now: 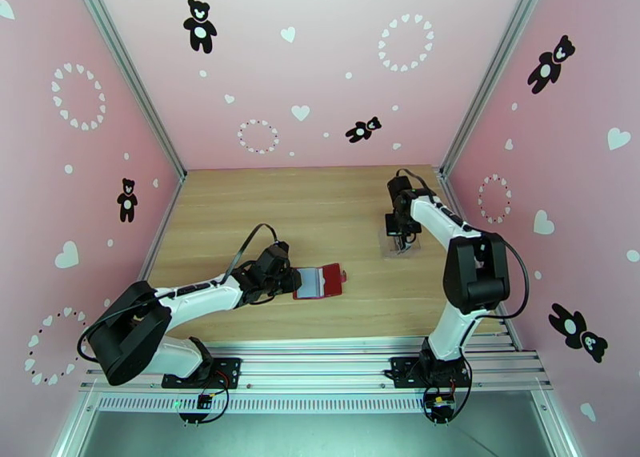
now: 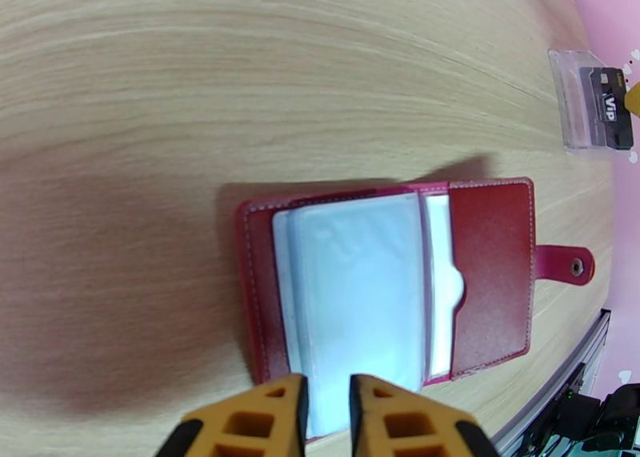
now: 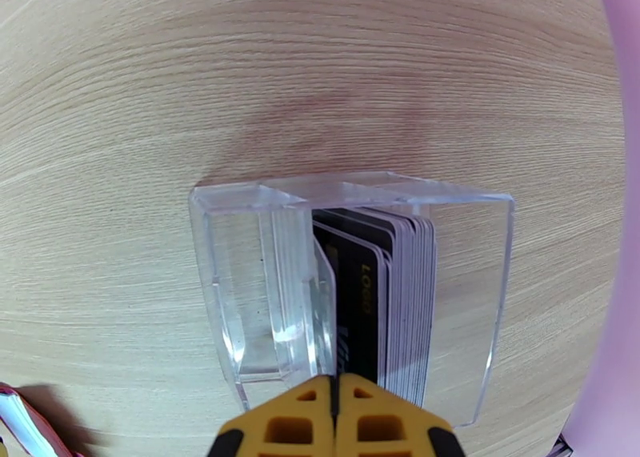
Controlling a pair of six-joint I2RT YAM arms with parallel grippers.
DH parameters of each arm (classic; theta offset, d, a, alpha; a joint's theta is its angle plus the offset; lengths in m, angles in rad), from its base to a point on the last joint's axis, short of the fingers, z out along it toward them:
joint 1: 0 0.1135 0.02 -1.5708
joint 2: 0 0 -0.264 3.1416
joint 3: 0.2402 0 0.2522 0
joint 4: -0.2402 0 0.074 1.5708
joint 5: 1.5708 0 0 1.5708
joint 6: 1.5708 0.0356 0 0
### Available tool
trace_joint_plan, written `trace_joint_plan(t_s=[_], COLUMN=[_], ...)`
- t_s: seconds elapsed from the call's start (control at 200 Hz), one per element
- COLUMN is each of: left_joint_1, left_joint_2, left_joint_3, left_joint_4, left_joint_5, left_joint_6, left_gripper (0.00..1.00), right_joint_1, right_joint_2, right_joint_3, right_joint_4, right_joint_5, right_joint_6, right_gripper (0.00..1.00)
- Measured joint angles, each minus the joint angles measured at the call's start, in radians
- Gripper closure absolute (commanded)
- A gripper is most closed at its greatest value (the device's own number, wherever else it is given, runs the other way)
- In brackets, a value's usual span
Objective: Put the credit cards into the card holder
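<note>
- A pale wooden table [image 1: 336, 202] is enclosed by pink walls [image 1: 320, 66] printed with black bears and white hearts.
- The card holder [image 2: 488, 274] is laid open and flat on the table near the left arm, its dark red covers spread and its snap tab [image 2: 568, 264] pointed away from the arm.
- Pale plastic sleeves [image 2: 360, 290] are seen fanned over the open inner face.
- The left gripper [image 2: 328, 406] is held at the near edge of the card holder. Its fingers are set a narrow gap apart and a sleeve is seen through the gap. Whether anything is pinched cannot be told.
- A clear case [image 3: 240, 290] is stood on the table further back and to the right, well apart from the card holder.
- The credit cards [image 3: 404, 290] are packed upright on edge in the right part of the case (the left part is seen bare).
- The right gripper [image 3: 334, 406] is lowered onto the case from above. Its fingers are pressed together, and the top edge of the front card [image 3: 360, 306], black with gold lettering, is seen running into the seam between them, so it appears nipped.
</note>
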Motion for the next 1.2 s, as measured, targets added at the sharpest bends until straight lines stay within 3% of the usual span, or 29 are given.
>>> trace_joint_plan(t_s=[0.345,0.55,0.826,1.201], left_joint_1=[0.0,0.0,0.0,-0.001], left_joint_2=[-0.001,-0.033,-0.109,-0.323], left_joint_3=[0.0,0.0,-0.024,-0.093], left_joint_4=[-0.001,-0.009,0.04,0.283], left_joint_5=[0.0,0.0,0.087,0.28], left_joint_6=[0.0,0.0,-0.005,-0.002], left_gripper=[0.78,0.78,0.77,0.62], right_joint_1=[0.001,0.002,0.063,0.173], right_joint_2=[-0.105,-0.253,-0.478,-0.704], right_joint_3=[-0.023,-0.076,-0.23,-0.417], right_joint_4=[0.0,0.009,0.105,0.349], right_joint_5=[-0.037,-0.116,-0.442,-0.874], right_joint_6=[0.014,0.034,0.099,0.224], right_gripper=[1.0,1.0,1.0,1.0])
